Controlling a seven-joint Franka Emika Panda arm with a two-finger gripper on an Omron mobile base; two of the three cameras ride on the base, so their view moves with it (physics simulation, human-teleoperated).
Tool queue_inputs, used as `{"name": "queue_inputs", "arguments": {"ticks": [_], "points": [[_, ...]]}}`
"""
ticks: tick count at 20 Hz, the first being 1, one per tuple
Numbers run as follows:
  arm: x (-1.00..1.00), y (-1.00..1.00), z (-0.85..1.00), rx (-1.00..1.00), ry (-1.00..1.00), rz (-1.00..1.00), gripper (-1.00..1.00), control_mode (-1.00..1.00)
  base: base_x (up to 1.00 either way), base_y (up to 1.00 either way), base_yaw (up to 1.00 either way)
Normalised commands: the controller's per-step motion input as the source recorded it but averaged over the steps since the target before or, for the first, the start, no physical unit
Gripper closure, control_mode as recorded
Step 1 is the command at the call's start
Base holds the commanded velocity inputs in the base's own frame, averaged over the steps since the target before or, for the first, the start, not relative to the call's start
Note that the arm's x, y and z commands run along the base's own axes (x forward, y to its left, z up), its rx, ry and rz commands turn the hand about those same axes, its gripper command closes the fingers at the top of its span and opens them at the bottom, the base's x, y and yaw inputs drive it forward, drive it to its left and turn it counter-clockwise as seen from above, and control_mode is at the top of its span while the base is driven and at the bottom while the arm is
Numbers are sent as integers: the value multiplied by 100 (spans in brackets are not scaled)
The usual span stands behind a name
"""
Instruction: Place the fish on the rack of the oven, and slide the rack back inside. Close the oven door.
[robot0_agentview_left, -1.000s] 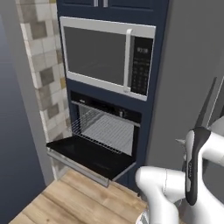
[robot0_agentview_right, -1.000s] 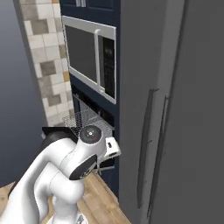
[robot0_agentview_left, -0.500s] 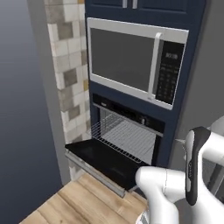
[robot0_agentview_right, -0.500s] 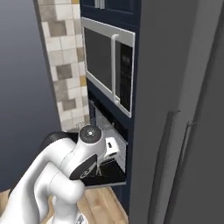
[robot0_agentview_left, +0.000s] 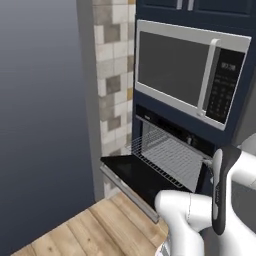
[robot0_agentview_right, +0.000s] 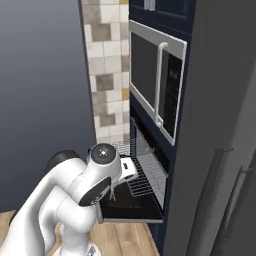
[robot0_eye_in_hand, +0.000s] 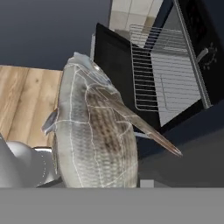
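Gripper closed on fish, held close before the hand camera, above the wooden floor and short of the oven. Oven door dropped open and lying flat. Rack pulled partway out over the door, bare wire. Fish well apart from the rack, off to its side in the hand view. Microwave mounted above the oven, shut. Tiled wall left of the oven.
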Motion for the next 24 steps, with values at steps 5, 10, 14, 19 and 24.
{"name": "queue_inputs", "arguments": {"ticks": [5,10,14,19,24], "points": [[0,0,0,0,0,0,100,100,5,-22,33],[0,0,0,0,0,0,100,100,0,-64,8],[0,0,0,0,0,0,100,100,3,-43,0],[0,0,0,0,0,0,100,100,47,13,0],[0,0,0,0,0,0,100,100,38,9,0]]}}
